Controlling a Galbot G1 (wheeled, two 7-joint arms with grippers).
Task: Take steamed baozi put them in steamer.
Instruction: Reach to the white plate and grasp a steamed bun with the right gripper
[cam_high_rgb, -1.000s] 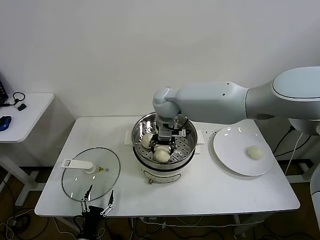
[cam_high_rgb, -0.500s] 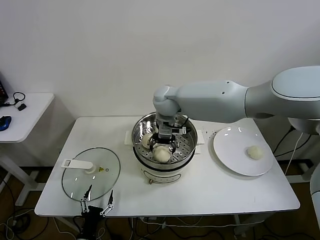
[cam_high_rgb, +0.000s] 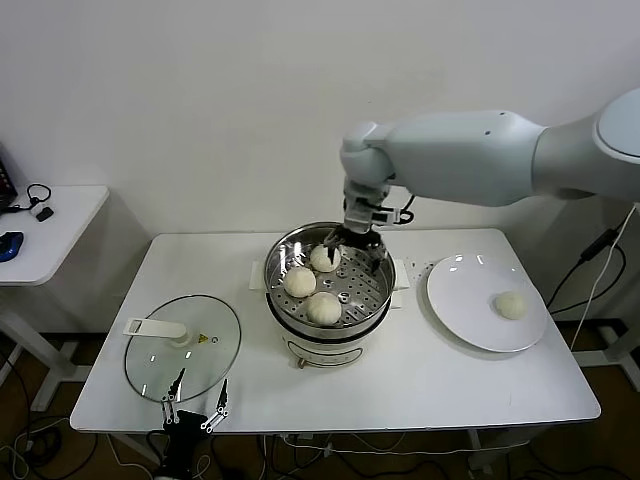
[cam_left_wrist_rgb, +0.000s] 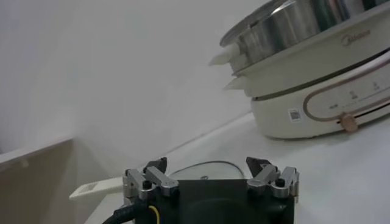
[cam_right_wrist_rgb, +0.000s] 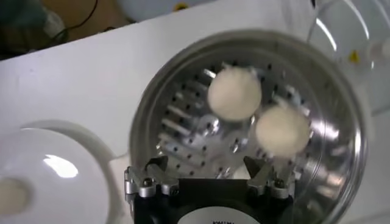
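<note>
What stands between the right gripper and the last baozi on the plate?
Nothing visible. The right gripper hangs open over the steamer; the last baozi lies alone on the white plate beside it, uncovered.

Three cream-white baozi (cam_high_rgb: 313, 283) sit in the shiny steel steamer (cam_high_rgb: 372, 300) mid-tabletop near its back edge; the fourth baozi (cam_high_rgb: 510, 305) is still on the plate by the right edge.

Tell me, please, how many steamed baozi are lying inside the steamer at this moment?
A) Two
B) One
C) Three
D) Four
C: the head view shows three steamed baozi on the perforated floor of the steamer, while a fourth lies on the white plate.
</note>
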